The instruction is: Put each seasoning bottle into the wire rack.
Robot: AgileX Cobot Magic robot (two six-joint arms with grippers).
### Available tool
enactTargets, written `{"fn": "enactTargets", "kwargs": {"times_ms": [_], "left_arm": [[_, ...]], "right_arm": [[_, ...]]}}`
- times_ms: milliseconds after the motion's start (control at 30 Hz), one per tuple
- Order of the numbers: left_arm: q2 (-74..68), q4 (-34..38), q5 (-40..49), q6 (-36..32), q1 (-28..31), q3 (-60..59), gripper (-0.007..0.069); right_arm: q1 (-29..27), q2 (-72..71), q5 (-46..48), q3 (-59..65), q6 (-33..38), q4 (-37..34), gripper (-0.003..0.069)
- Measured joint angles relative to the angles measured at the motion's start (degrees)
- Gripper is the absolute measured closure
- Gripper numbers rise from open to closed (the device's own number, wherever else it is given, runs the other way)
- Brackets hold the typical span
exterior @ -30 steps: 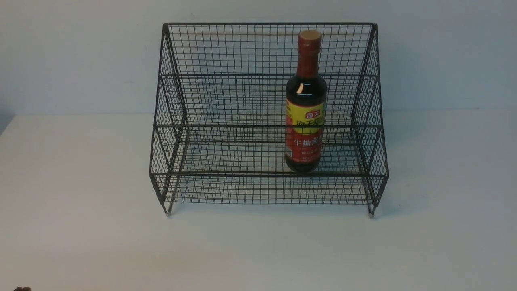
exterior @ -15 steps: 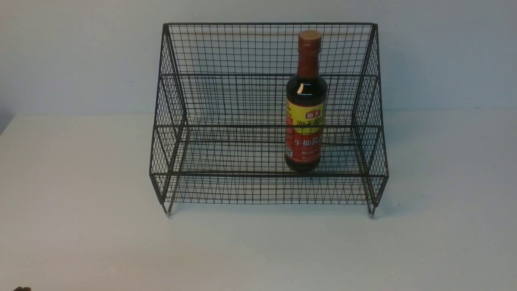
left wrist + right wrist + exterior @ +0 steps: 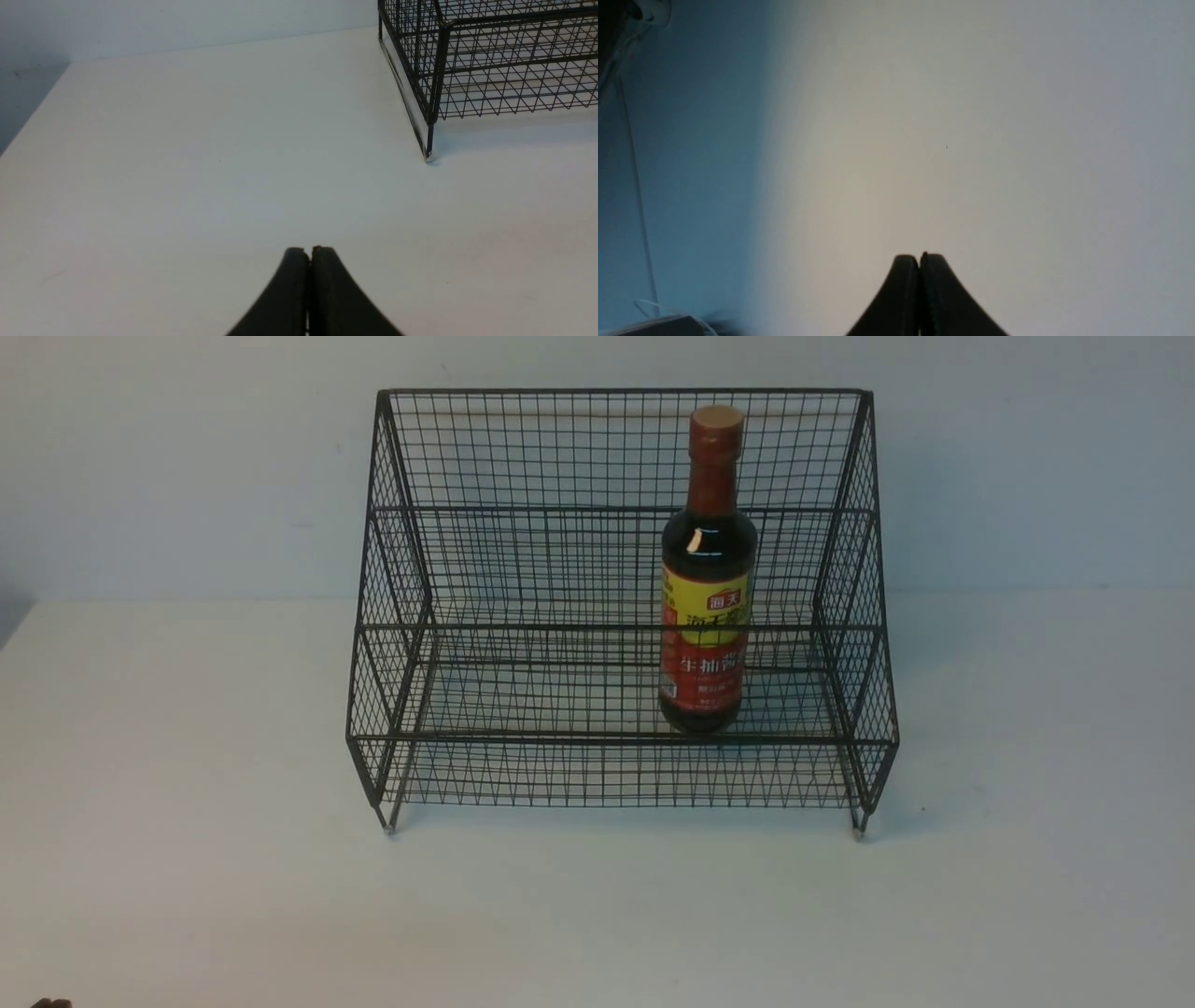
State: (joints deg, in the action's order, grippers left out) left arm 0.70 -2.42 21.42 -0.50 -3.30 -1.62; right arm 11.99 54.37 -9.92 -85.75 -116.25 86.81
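Note:
The seasoning bottle (image 3: 706,579), dark glass with a red neck, tan cap and yellow-and-red label, stands upright on the lower tier of the black wire rack (image 3: 523,569), right of its middle. Nothing touches it. My left gripper (image 3: 308,249) is shut and empty over bare table, well short of the wire rack's front left foot (image 3: 427,156). Only a dark sliver of that arm (image 3: 51,1003) shows at the front view's bottom left corner. My right gripper (image 3: 919,255) is shut and empty, facing a plain pale surface; the front view does not show it.
The rack stands at the middle back of a white table (image 3: 187,803), against a pale wall. In the right wrist view a thin cable (image 3: 633,163) hangs along a blue surface, with a dark object (image 3: 668,325) beside it.

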Motion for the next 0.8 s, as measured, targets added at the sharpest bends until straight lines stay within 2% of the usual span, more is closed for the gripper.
{"fn": "enactTargets", "kwargs": {"times_ms": [33, 133, 167, 233, 267, 333, 367, 400, 500, 567, 667, 700, 800], "left_arm": [[0.0, 0.0, 0.0, 0.0, 0.0, 0.0, 0.0637], [0.0, 0.0, 0.0, 0.0, 0.0, 0.0, 0.0637], [0.0, 0.0, 0.0, 0.0, 0.0, 0.0, 0.0637], [0.0, 0.0, 0.0, 0.0, 0.0, 0.0, 0.0637], [0.0, 0.0, 0.0, 0.0, 0.0, 0.0, 0.0637], [0.0, 0.0, 0.0, 0.0, 0.0, 0.0, 0.0637], [0.0, 0.0, 0.0, 0.0, 0.0, 0.0, 0.0637], [0.0, 0.0, 0.0, 0.0, 0.0, 0.0, 0.0637], [0.0, 0.0, 0.0, 0.0, 0.0, 0.0, 0.0637], [0.0, 0.0, 0.0, 0.0, 0.0, 0.0, 0.0637], [0.0, 0.0, 0.0, 0.0, 0.0, 0.0, 0.0637], [0.0, 0.0, 0.0, 0.0, 0.0, 0.0, 0.0637], [0.0, 0.0, 0.0, 0.0, 0.0, 0.0, 0.0637]], "right_arm": [[0.0, 0.1, 0.3, 0.0, 5.2, -3.1, 0.0671], [0.0, 0.6, 2.0, 0.0, 36.2, -23.3, 0.0671], [0.0, 0.7, 2.2, 0.0, 38.5, -24.9, 0.0671], [0.0, 0.8, 6.9, 0.0, 68.4, -47.6, 0.0671], [0.0, 0.8, 8.1, 0.0, 72.7, -53.0, 0.0671], [0.0, 0.8, 18.6, 0.0, 100.8, -73.5, 0.0671], [0.0, 0.8, 18.6, 0.0, 102.5, -74.7, 0.0671], [0.0, 0.9, 25.3, 0.0, 113.1, -81.7, 0.0671], [0.0, 1.4, 35.0, 0.1, 124.0, -89.3, 0.0671], [0.0, 1.5, 37.3, 0.1, 124.3, -89.9, 0.0671], [0.0, 1.5, 39.6, 0.1, 117.0, -86.5, 0.0671], [0.0, 1.5, 39.6, 0.1, 117.0, -86.5, 0.0671], [0.0, 1.5, 40.3, 0.1, 110.5, -81.2, 0.0671]]}}
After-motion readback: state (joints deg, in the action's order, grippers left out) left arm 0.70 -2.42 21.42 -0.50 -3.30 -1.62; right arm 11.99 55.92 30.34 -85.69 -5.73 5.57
